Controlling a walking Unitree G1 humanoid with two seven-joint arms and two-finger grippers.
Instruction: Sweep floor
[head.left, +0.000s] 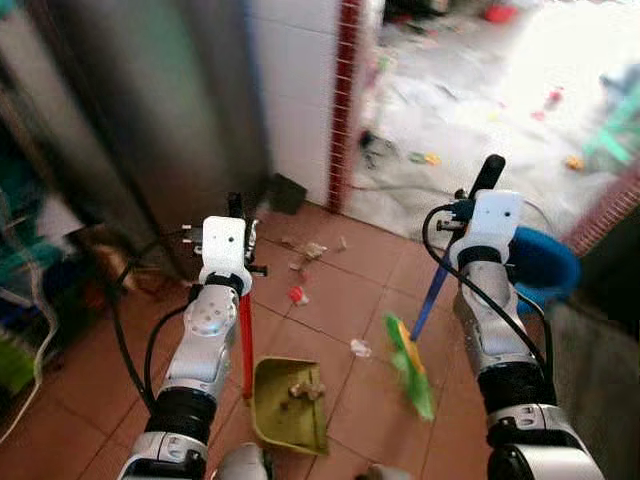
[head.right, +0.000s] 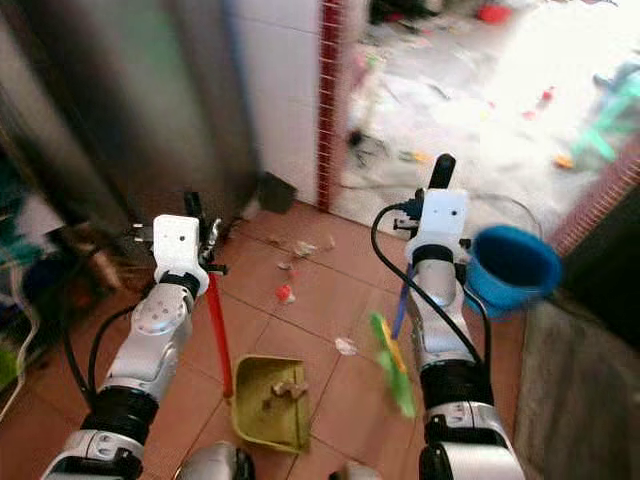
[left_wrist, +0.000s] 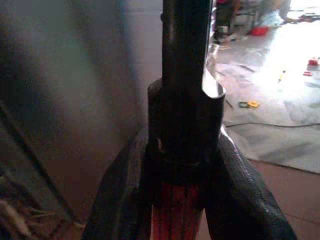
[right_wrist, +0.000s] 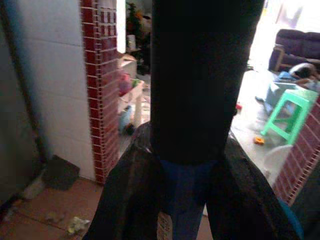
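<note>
Broom (head.left: 412, 362): blue shaft clamped between the fingers of the right gripper (head.left: 478, 193); green bristle head low on the tiled floor (head.left: 90, 385), just right of the dustpan.
Dustpan (head.left: 288, 402): olive-green, red handle clamped in the left gripper (head.left: 236, 215); debris inside.
Litter (head.left: 298, 295): scraps on tiles ahead of the dustpan.
Bucket (head.left: 545, 265): blue, beside the right arm.
Brick pillar (head.left: 343, 100): ahead, at the doorway edge.

Olive-green dustpan (head.left: 288, 402) on a red handle (head.left: 245, 345), blue-handled green broom (head.left: 411, 364), blue bucket (head.left: 545, 268), terracotta tiles (head.left: 350, 290).
</note>
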